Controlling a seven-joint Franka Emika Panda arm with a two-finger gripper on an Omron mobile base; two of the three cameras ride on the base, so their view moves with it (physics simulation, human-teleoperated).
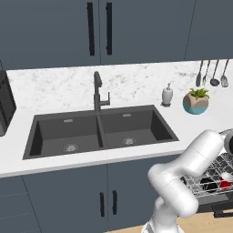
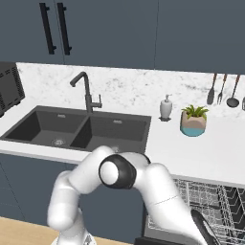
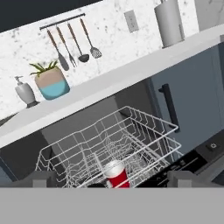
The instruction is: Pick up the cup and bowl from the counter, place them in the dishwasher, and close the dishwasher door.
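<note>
The red cup (image 3: 116, 174) stands upright in the silver wire rack (image 3: 109, 144) of the dishwasher, which is pulled out under the counter (image 3: 105, 83). My gripper (image 3: 113, 178) hangs open well away from the cup, which is not between the fingertips. From the left base view the cup (image 1: 225, 183) sits beside the dark bowl (image 1: 209, 184) in the rack (image 1: 214, 175), partly behind my arm. The dishwasher door (image 3: 205, 154) lies folded down in front of the rack, its dark top edge showing.
On the counter stand a teal-and-beige plant pot (image 1: 196, 102) and a soap dispenser (image 1: 167, 95), and utensils (image 1: 212, 73) hang on the wall. The dark double sink (image 1: 98, 132) with its faucet lies to the left. A handled cabinet door (image 3: 183, 96) flanks the rack.
</note>
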